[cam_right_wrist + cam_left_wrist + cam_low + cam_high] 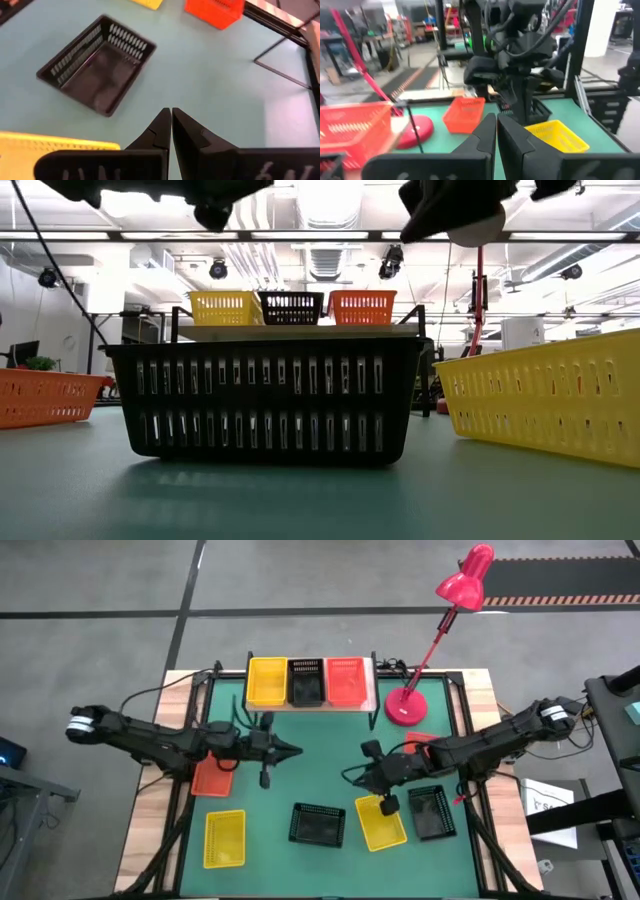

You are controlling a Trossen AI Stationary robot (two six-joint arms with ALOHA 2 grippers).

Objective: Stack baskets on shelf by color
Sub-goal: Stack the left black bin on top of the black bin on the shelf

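Observation:
The shelf [376, 692] stands at the table's far edge. A yellow basket [266, 681], a black basket [306, 681] and an orange-red basket [345, 681] sit side by side on its wooden top. On the green mat rest an orange basket [212, 778], a yellow basket [224, 838], a black basket [318, 824], a second yellow basket [381, 823], a second black basket [432, 812] and an orange basket [423, 742] half under the right arm. My left gripper [297, 750] hovers mid-table, shut and empty. My right gripper [352, 778] faces it, shut and empty, above the mat beside the black basket [97, 72].
A pink-red desk lamp [405, 705] stands right of the shelf, its head reaching past the far edge. The shelf's thin black frame [280, 67] shows in the right wrist view. Open mat lies between the two grippers and in front of the shelf.

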